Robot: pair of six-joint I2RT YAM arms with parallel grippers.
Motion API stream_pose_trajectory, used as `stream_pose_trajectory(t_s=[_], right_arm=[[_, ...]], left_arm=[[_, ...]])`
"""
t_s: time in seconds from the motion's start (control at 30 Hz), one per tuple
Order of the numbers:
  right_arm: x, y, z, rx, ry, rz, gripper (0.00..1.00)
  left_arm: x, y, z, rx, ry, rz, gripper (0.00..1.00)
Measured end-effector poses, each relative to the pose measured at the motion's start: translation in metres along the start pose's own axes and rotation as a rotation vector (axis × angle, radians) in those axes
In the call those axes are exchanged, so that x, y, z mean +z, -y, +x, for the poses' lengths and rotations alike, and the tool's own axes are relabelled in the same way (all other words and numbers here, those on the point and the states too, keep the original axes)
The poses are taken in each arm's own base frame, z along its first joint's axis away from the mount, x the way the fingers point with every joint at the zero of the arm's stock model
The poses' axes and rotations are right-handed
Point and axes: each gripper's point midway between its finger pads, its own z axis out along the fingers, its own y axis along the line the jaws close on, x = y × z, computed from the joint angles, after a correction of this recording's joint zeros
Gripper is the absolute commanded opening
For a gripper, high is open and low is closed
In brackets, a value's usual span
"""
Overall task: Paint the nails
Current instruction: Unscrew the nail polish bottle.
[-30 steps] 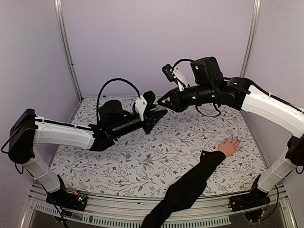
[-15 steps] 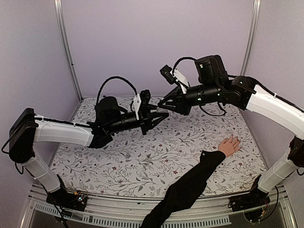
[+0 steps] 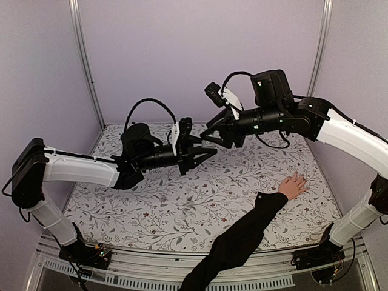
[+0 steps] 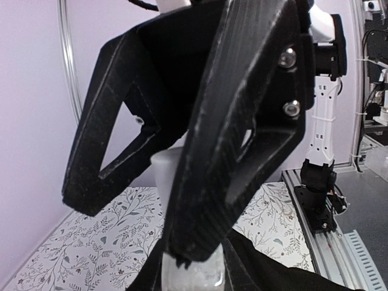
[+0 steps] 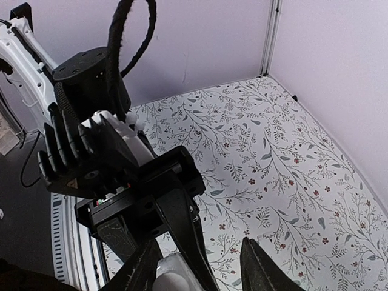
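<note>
A light-skinned hand (image 3: 294,185) with spread fingers lies flat on the floral table, its black sleeve (image 3: 242,233) running to the front edge. Its nails are too small to make out. Mid-air above the table's centre, my left gripper (image 3: 203,150) is shut on a small pale translucent bottle (image 4: 191,276) with a whitish cap (image 4: 167,173). My right gripper (image 3: 210,134) meets it tip to tip from the right. In the right wrist view the right gripper (image 5: 200,270) stands open, its fingers (image 5: 259,267) either side of the bottle (image 5: 173,276) and the left gripper's finger.
The floral tablecloth (image 3: 182,200) covers the table. Lilac walls and metal posts (image 3: 85,60) close it in at the back and sides. The person's sleeve crosses the front right of the table. The arm bases (image 3: 91,253) sit at the near edge.
My right gripper's jaws have opened from shut. The left gripper shifted slightly sideways with the bottle, and the two grippers stay tip to tip. The hand has not moved.
</note>
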Motion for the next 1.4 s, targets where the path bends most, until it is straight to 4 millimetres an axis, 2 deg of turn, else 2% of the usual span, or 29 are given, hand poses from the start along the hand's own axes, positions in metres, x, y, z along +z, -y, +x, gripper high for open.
stream_pose_trajectory(t_s=[0.2, 0.47, 0.6, 0.87, 1.03, 1.23, 1.4], right_arm=[[-0.011, -0.002, -0.009, 0.015, 0.029, 0.006, 0.56], [-0.017, -0.007, -0.012, 0.069, 0.042, -0.016, 0.52], [-0.017, -0.006, -0.009, 0.104, 0.031, -0.017, 0.44], [-0.008, -0.003, 0.006, 0.157, -0.024, -0.038, 0.39], [-0.004, -0.007, 0.013, 0.170, -0.051, -0.063, 0.29], [-0.005, -0.011, 0.013, 0.169, -0.053, -0.088, 0.12], [-0.005, -0.012, 0.012, 0.159, -0.050, -0.096, 0.05]], left_arm=[[0.000, 0.001, 0.000, 0.008, 0.000, 0.002, 0.00], [-0.002, -0.001, 0.006, 0.017, -0.014, -0.015, 0.00], [-0.002, -0.001, 0.006, 0.020, -0.014, -0.019, 0.00], [-0.002, -0.002, 0.006, 0.024, -0.014, -0.021, 0.00], [-0.002, -0.002, 0.006, 0.025, -0.014, -0.024, 0.00], [-0.002, -0.003, 0.006, 0.027, -0.015, -0.027, 0.00], [-0.002, -0.003, 0.006, 0.027, -0.015, -0.030, 0.00]])
